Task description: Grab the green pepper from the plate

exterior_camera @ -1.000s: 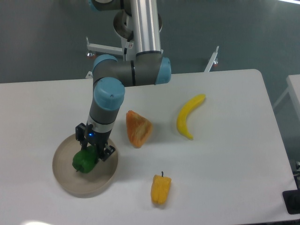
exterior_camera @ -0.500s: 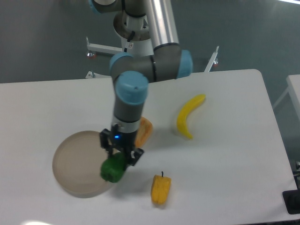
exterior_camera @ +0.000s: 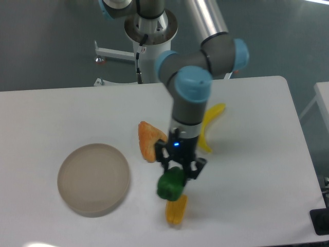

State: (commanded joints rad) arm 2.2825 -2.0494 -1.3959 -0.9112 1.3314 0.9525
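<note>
My gripper (exterior_camera: 177,172) is shut on the green pepper (exterior_camera: 170,185), a glossy dark-green lobed pepper, and holds it in the air to the right of the plate. The pepper hangs over the top of the yellow pepper and hides that part of it. The plate (exterior_camera: 93,178) is a round beige-grey dish with a low rim at the front left of the table, and nothing lies on it.
An orange wedge-shaped item (exterior_camera: 149,139) lies just left of my arm. A yellow banana (exterior_camera: 211,122) lies behind my arm, partly hidden. The yellow pepper (exterior_camera: 176,210) lies under the held pepper. The arm's base (exterior_camera: 151,25) stands at the back.
My gripper has carried the green pepper from the plate rightward, past its rim, to above the yellow pepper. The plate has stayed put and holds nothing now.
</note>
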